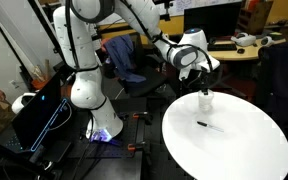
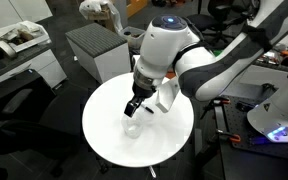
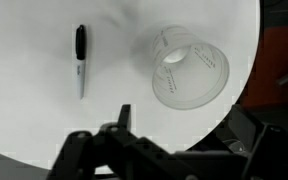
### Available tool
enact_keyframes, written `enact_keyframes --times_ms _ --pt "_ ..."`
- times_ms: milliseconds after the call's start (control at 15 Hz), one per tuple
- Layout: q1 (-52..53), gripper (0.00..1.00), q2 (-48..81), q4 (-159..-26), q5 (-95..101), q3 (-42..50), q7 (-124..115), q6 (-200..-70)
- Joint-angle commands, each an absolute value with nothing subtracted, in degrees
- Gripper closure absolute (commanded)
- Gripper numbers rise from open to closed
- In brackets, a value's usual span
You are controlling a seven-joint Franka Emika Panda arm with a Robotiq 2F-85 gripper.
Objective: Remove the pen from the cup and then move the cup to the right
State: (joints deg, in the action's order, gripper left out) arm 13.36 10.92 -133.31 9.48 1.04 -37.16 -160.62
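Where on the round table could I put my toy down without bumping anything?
Most of the white table is bare. There is a big patch from the pen out to the table's edge, and a smaller gap between the pen and the cup. It is crowded only at the cup, where the open claw hangs close above.

Dark pen [image 3: 80,60] lying on white table [image 3: 24,110], clear cup [image 3: 189,72] standing apart beside it
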Motion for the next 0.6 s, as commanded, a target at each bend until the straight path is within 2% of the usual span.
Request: enact_keyframes --times_ms 0,533 --pt "12.8 0.00 9.3 -134.0 8.4 0.2 -35.8 -156.9" --pt "11.9 0.00 12.0 -132.0 8.0 0.3 -35.4 -155.8"
